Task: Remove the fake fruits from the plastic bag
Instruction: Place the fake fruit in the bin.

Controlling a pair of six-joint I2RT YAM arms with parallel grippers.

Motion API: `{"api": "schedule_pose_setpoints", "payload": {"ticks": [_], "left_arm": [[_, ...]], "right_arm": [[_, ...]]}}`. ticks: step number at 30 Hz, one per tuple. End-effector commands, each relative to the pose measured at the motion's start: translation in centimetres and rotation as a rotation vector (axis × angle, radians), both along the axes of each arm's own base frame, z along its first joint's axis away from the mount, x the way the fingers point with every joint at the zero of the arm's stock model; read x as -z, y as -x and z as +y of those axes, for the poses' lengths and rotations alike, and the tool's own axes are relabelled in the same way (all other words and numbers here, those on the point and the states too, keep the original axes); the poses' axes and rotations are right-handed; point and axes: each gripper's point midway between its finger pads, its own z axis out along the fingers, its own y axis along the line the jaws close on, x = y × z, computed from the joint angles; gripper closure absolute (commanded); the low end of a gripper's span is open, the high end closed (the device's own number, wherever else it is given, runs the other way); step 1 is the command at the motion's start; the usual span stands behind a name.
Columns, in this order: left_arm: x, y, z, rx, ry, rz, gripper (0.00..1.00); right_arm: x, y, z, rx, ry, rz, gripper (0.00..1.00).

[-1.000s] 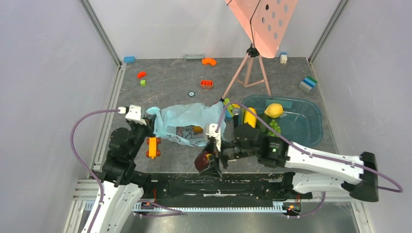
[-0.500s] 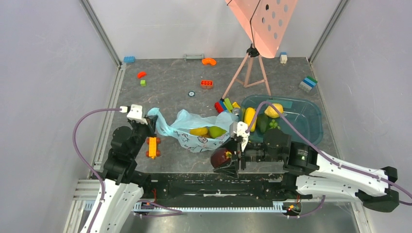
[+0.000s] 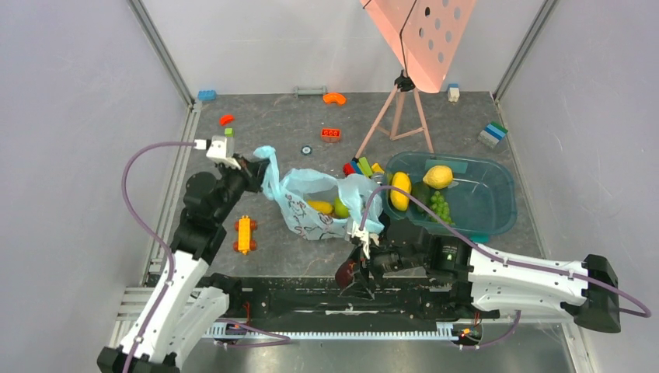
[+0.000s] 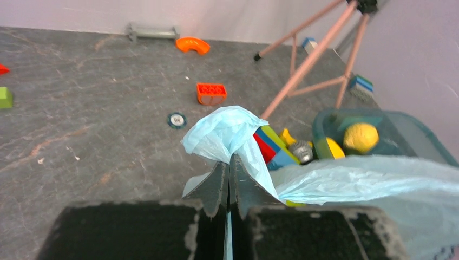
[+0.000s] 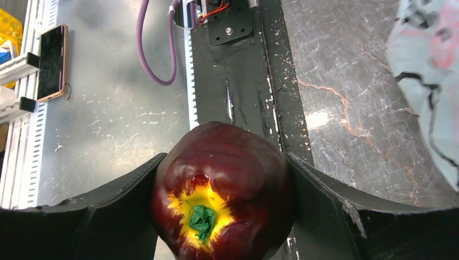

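The right gripper (image 5: 224, 216) clamps the maroon plum-like fruit (image 5: 227, 162), now carried clear of the plastic bag (image 3: 307, 221) to the table's (image 3: 272, 132) near edge — one fruit out. The left gripper (image 4: 228, 179), pinched shut on a bag handle (image 4: 227, 127), has pulled it up and back, slightly right, spreading the mouth — a yellow fruit (image 3: 320, 207) and a green fruit (image 3: 340, 207) remain inside.

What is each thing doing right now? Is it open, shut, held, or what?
plastic bag: mouth open, a handle pinched in the left jaws
maroon fruit: out of the bag, clamped in the right jaws
yellow fruit: inside the bag
green pear: inside the bag
teal tub: no lid, holds a lemon
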Motion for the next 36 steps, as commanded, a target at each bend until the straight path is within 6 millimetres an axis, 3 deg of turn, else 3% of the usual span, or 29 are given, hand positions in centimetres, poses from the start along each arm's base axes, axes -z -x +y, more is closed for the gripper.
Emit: {"api": "schedule_pose_setpoints", "payload": {"ticks": [1,8,11,18,22,26,31,36], "left_arm": [[-6.5,-3.1,1.1,-0.126,0.116,-0.099,0.98],[-8.2,-8.6,5.3,-0.447,0.062,0.035,0.98],[-9.4,-8.8,6.6,-0.521,0.027,0.060,0.98],[-12.1,-5.2,6.3,-0.402,-0.071,-0.130,0.98],[-12.1,-3.2,5.5,-0.313,-0.131,-0.187,0.98],[-11.0,-2.2,5.1,-0.264,-0.172,-0.155,0.98],[-8.6,-1.4,5.5,-0.272,-0.178,-0.093,0.98],[-6.2,-0.8,5.7,-0.290,-0.135,-0.020,0.98]], "right_arm": [[-1.5,0.4,0.6,-0.041,-0.080,-0.042,0.47],[-4.3,-0.4,-1.2,0.010,-0.125,-0.133,0.45],[-5.2,-1.9,-2.4,0.111,-0.111,-0.175,0.45],[-3.8,-8.7,-5.9,0.538,0.039,-0.231,0.50],[-2.7,-13.4,-7.8,0.732,0.133,-0.240,0.51],[-2.3,-17.9,-10.0,0.867,0.169,-0.247,0.51],[-1.0,-22.1,-13.2,0.995,0.233,-0.228,0.51],[1.5,-25.4,-18.3,1.158,0.305,-0.179,0.51]]}}
